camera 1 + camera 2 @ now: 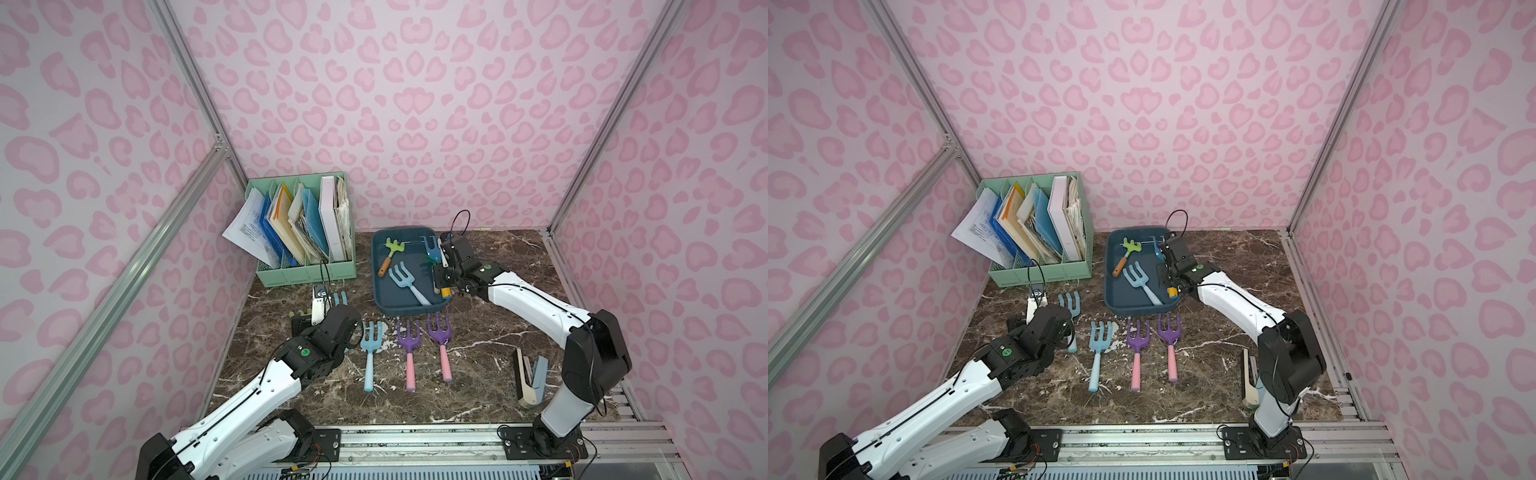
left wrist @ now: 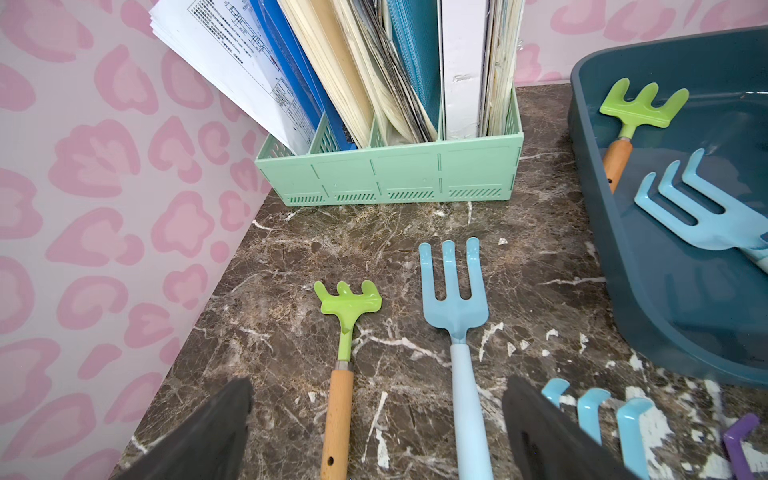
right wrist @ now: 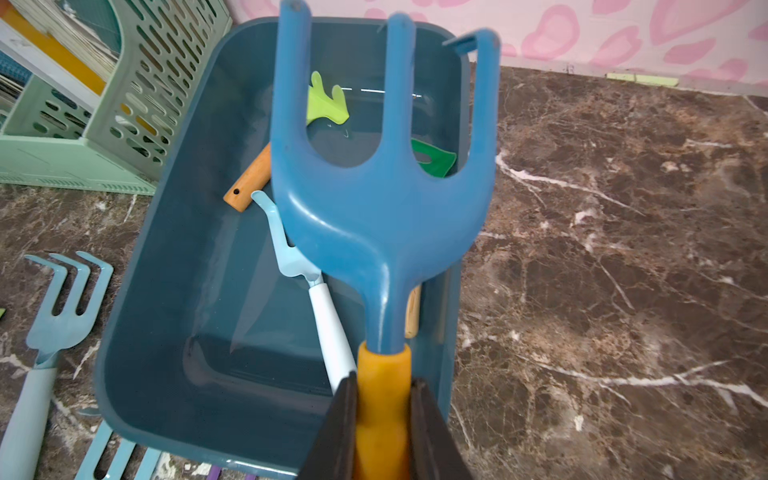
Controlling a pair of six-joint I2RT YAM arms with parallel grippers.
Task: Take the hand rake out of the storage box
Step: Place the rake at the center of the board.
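Above the marbled surface (image 3: 623, 270), the right gripper (image 3: 384, 380) pinches the blue hand rake (image 3: 382, 208) in its jaws, tines ahead over the storage box (image 3: 166, 311) (left gripper (image 2: 378, 384), jaws spread, sits farther)

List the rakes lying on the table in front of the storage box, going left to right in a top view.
Half-hidden blue rake → pale blue rake → first purple rake → second purple rake.
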